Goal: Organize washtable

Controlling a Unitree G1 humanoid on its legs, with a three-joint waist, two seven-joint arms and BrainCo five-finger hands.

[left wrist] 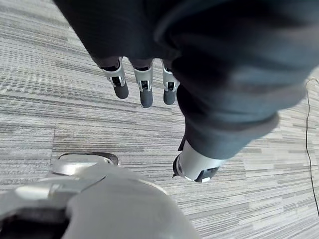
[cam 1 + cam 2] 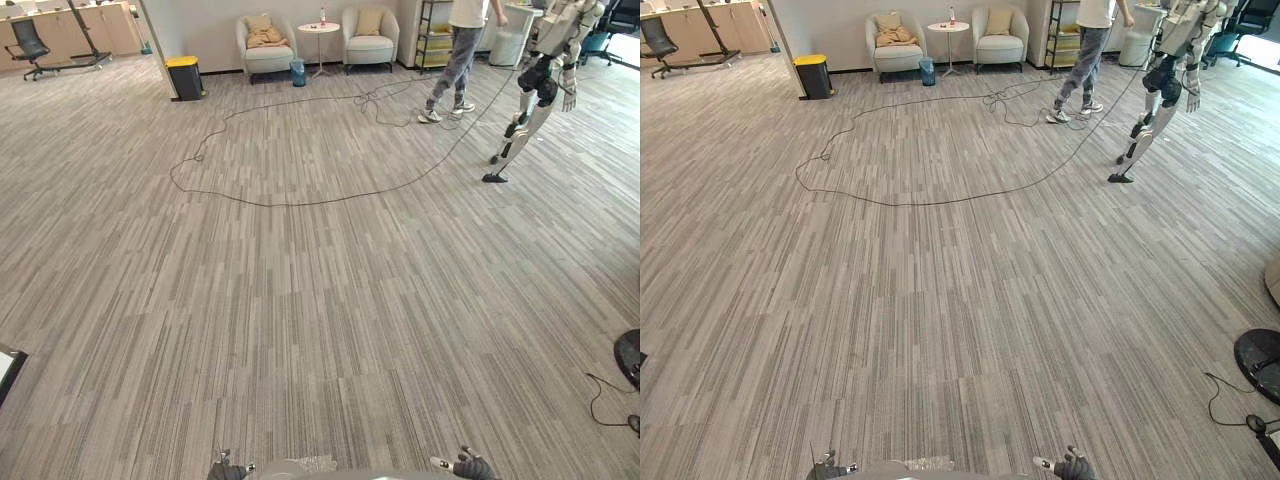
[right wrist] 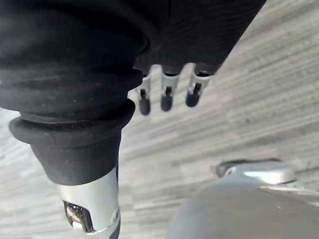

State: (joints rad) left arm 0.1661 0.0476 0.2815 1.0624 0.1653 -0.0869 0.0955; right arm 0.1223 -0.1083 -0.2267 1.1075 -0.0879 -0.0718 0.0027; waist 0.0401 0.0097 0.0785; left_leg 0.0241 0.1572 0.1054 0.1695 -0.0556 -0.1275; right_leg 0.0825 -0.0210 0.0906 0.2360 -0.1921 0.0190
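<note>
Washtable: I cannot tell where it stands. What lies before the robot is an open stretch of grey striped carpet floor (image 2: 320, 300).

The left robot hand (image 1: 144, 89) hangs over that carpet with its fingers straight and loose and its thumb apart from them, holding nothing. The right robot hand (image 3: 167, 97) hangs the same way on the other side, its fingers relaxed and spread a little, and it too is empty.

Across the room, against the far wall, I count two seats: one pale armchair (image 2: 268, 50) and a second armchair (image 2: 370, 42), each with a tan cushion on it. Between them stands one small round white tabletop (image 2: 318, 28) with a single bottle (image 2: 322, 15) upright on it. One small blue bin (image 2: 298, 72) sits on the floor just beside the first armchair. Further to the left, near a wall corner, is one black bin with a yellow lid (image 2: 184, 77). One black office chair (image 2: 28, 45) stands in the far left corner by a row of wooden cabinets (image 2: 90, 30).

To the far right one person (image 2: 458, 55) in a light top, grey trousers and white shoes stands near one white-and-black humanoid robot (image 2: 545, 70). One long black cable (image 2: 300, 200) loops over the carpet from the middle of the floor towards them.
</note>
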